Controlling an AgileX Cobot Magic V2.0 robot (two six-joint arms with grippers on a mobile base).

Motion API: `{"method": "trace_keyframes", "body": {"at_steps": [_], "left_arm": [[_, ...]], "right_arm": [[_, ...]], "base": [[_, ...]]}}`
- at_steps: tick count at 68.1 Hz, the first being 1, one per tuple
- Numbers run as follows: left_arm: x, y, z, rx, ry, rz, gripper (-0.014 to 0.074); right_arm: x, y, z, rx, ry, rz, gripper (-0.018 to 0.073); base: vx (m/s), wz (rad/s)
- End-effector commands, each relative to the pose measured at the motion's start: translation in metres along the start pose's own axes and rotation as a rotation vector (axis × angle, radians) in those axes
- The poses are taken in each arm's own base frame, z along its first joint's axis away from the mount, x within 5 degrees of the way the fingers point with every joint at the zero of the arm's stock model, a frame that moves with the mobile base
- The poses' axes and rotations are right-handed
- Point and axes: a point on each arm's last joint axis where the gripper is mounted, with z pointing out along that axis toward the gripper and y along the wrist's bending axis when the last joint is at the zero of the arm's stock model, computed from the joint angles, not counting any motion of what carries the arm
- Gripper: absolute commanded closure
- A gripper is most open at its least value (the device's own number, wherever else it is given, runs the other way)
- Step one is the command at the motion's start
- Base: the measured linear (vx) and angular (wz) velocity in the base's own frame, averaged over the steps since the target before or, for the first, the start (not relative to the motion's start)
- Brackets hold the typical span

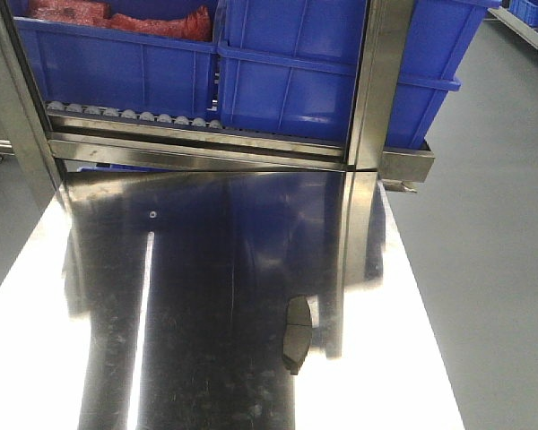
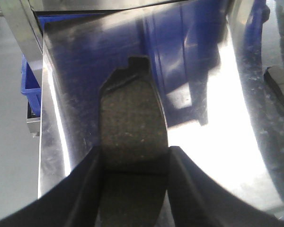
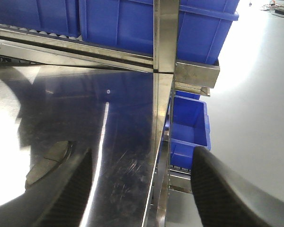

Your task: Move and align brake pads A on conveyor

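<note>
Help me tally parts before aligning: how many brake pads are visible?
2. The held pad sits between the left gripper fingers; the loose pad lies on the steel table, toward its right side. Others may be out of view.

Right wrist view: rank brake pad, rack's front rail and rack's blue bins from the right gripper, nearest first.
1. Brake pad, on the tabletop just beside the right gripper.
2. Front rail, along the tabletop's far edge.
3. Blue bins, behind the rail.

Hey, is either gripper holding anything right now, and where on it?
The left gripper pinches a brake pad by its long edges, near one end. The right gripper is open and empty.
</note>
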Motion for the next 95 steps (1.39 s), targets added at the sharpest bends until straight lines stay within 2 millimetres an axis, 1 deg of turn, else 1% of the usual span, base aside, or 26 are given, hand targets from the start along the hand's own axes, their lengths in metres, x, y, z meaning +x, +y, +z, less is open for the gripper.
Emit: {"method": "trace_keyframes", "body": {"at_steps": [1, 18, 84, 95], "left_arm": [[-0.003, 0.0, -0.009, 0.003, -0.119, -0.007, 0.0602], [-0.0037, 0.0, -0.0125, 0.003, -0.18, -0.008, 0.0602], [-0.0037, 0.0, -0.0125, 0.003, -0.18, -0.008, 0.0602], [-0.0037, 0.0, -0.0125, 0.003, -0.18, -0.008, 0.0602]], "right_arm": [[-0.0143, 0.0002, -0.0022, 0.0, -0.089, -0.015, 0.0127], [-0.0143, 0.0002, -0.0022, 0.0, -0.089, -0.015, 0.0127], [-0.0143, 0.0002, -0.0022, 0.0, -0.089, -0.014, 0.0127], [-0.0176, 0.0009, -0.0025, -0.008, -0.125, -0.002, 0.0127]], "base": [[0.0, 0.0], [0.0, 0.0], [0.0, 0.0], [0.0, 0.0]]}}
